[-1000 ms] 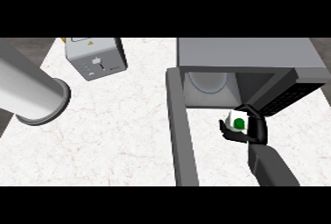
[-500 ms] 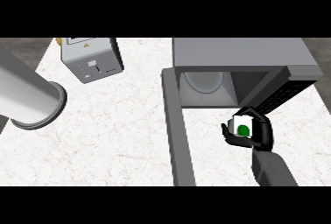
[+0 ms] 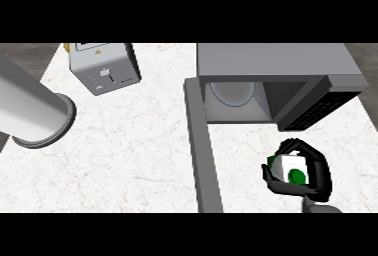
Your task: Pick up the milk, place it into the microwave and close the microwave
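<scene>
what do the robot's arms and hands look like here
The right hand is black, with slim fingers and a thumb, on a black wrist that runs off the lower edge. The left forearm is a thick, smooth, pale grey tube ending in a darker rim. The left hand is out of view. No cables or markings show.

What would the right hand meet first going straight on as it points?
Holding the milk, the right hand likely enters the open microwave near its right inner wall, though depth is unclear.

White-green milk point(image 3: 290, 168) — before open microwave point(image 3: 273, 61)
</scene>
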